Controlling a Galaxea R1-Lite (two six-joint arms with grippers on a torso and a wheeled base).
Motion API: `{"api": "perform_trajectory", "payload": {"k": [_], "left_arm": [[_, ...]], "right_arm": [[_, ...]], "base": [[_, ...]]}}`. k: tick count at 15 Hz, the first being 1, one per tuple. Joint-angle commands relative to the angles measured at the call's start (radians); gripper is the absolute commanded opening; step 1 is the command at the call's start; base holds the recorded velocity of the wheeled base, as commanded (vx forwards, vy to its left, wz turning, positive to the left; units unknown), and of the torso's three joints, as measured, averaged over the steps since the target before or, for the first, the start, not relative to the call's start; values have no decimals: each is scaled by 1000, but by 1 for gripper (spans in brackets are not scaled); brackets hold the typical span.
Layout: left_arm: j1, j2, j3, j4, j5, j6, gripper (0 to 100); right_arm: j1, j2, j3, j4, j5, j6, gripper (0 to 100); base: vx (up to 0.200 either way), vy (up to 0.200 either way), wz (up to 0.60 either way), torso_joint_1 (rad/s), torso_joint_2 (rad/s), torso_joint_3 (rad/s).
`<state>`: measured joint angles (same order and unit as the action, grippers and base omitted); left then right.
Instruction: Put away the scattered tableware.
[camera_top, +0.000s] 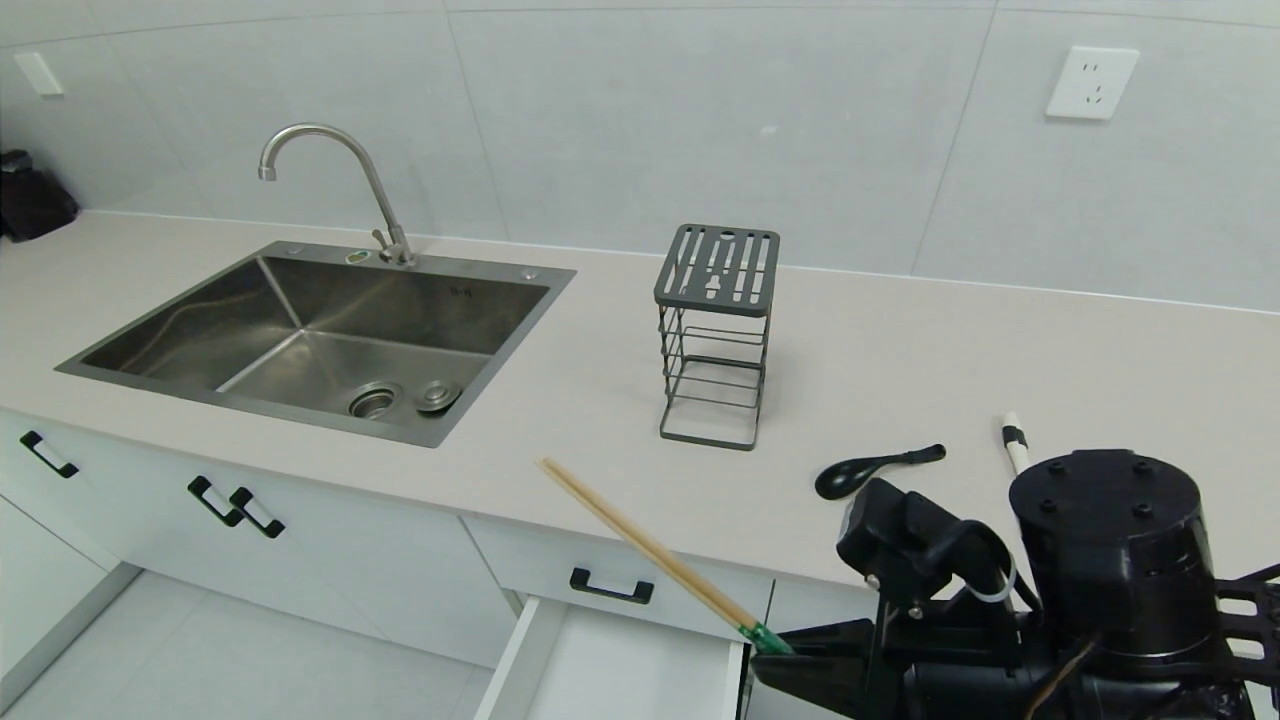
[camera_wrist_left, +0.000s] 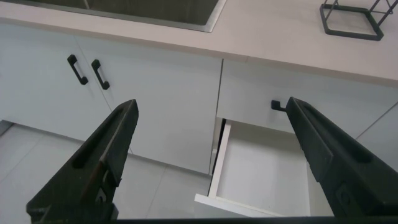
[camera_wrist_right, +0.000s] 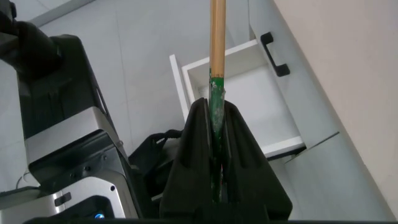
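Observation:
My right gripper (camera_top: 778, 648) (camera_wrist_right: 216, 134) is shut on the green end of a pair of wooden chopsticks (camera_top: 650, 545) (camera_wrist_right: 217, 37), held in the air in front of the counter and above an open white drawer (camera_top: 620, 665) (camera_wrist_right: 242, 93). The chopsticks slant up and left over the counter's front edge. A black spoon (camera_top: 870, 468) and a white utensil with a black band (camera_top: 1014, 440) lie on the counter at the right. My left gripper (camera_wrist_left: 211, 155) stands open above counter height, facing the cabinet fronts and the open drawer (camera_wrist_left: 261, 174).
A dark wire utensil rack (camera_top: 715, 335) (camera_wrist_left: 351, 20) stands mid-counter. A steel sink (camera_top: 310, 335) with a faucet (camera_top: 335, 180) sits to the left. Cabinet doors with black handles (camera_top: 235, 505) (camera_wrist_left: 87, 71) run below the counter. A wall socket (camera_top: 1092, 82) is at the upper right.

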<state>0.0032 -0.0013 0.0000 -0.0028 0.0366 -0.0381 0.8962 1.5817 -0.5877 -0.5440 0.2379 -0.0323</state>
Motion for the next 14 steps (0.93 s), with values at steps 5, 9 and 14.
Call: {"api": "perform_trajectory", "payload": {"k": [5, 9, 14], "left_arm": [[1, 1, 0, 0, 0, 0, 100], [1, 1, 0, 0, 0, 0, 100], [1, 1, 0, 0, 0, 0, 100]], "right_arm": [[21, 37, 0, 1, -8, -55, 0], [21, 49, -35, 9, -31, -121, 0], [-8, 52, -63, 44, -123, -313, 0]], "base": [[0, 0, 0, 0, 0, 0], [0, 0, 0, 0, 0, 0], [0, 0, 0, -62, 123, 65]]}}
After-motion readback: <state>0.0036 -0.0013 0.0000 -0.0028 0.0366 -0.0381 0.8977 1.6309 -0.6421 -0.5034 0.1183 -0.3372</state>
